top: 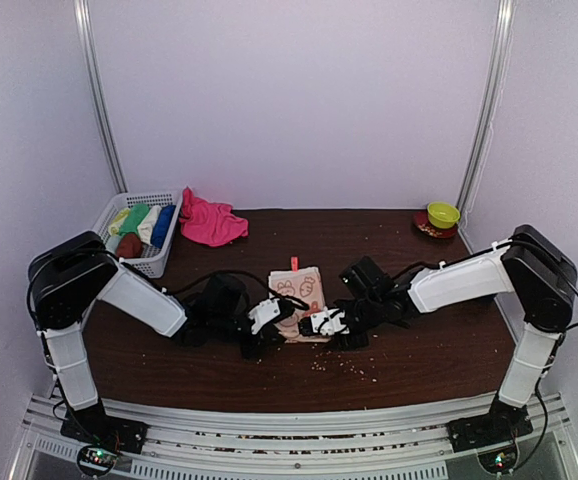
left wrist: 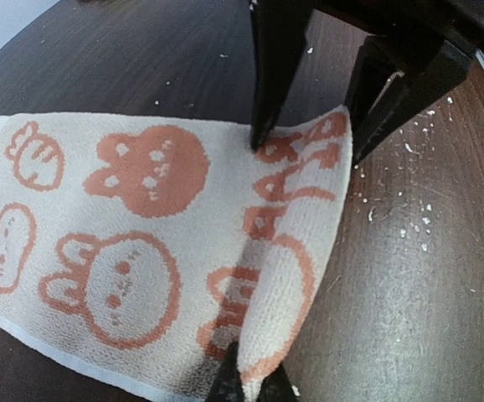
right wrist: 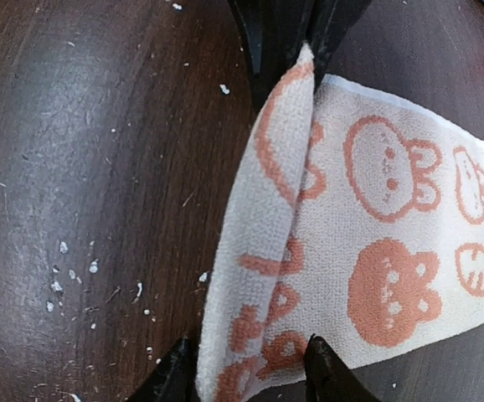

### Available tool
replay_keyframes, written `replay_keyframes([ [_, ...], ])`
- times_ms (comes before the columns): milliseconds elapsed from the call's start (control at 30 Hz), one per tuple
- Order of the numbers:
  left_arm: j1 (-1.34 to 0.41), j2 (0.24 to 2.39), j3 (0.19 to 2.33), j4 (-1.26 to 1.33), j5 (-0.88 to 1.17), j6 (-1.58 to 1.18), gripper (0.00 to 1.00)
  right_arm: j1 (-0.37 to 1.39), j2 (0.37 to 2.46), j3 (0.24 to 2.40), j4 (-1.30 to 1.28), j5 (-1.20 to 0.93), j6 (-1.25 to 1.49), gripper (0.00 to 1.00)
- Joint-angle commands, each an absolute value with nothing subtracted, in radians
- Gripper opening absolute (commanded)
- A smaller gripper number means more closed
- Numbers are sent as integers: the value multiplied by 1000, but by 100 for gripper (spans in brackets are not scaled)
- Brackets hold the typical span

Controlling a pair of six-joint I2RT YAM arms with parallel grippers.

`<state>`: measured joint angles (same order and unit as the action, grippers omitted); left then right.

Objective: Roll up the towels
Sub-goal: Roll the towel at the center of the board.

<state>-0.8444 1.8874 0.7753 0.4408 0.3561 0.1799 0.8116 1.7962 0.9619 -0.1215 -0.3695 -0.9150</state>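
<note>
The peach-orange towel [top: 299, 290], pale with orange bunny figures, lies flat at the table's middle [left wrist: 141, 234]. Its near edge is lifted into a raised fold [right wrist: 267, 209]. My left gripper [left wrist: 250, 387] is shut on one end of that fold. My right gripper [right wrist: 246, 373] straddles the other end, its fingertips [right wrist: 175, 377] standing apart on either side of the cloth. Both grippers meet at the towel's near edge in the top view, the left gripper [top: 269, 312] beside the right gripper [top: 321, 322]. The hot pink towel [top: 209, 222] lies crumpled at the back left.
A white mesh basket [top: 159, 262] at the back left holds several rolled towels [top: 139, 222]. A yellow-green bowl [top: 443, 214] stands at the back right. White crumbs [right wrist: 62, 276] are scattered on the dark wooden table [top: 419, 350] near the towel.
</note>
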Motion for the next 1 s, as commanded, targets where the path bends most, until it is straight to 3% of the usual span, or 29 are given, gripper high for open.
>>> replay_keyframes([
  [0, -830, 1908, 772, 452, 380, 167, 0, 813, 1822, 972, -124, -343, -900, 32],
  [133, -829, 1907, 769, 452, 382, 169, 0, 808, 1830, 996, -161, -363, -892, 11],
  [233, -827, 1900, 765, 452, 382, 173, 5, 790, 1826, 1027, -215, -411, -884, 1],
  [400, -824, 1874, 741, 484, 375, 167, 33, 741, 1818, 1059, -285, -515, -876, 0],
  [500, -816, 1858, 727, 513, 377, 155, 43, 708, 1832, 1085, -330, -575, -871, 0],
  [967, -803, 1846, 732, 549, 355, 99, 45, 657, 1972, 1272, -572, -707, -836, 0],
])
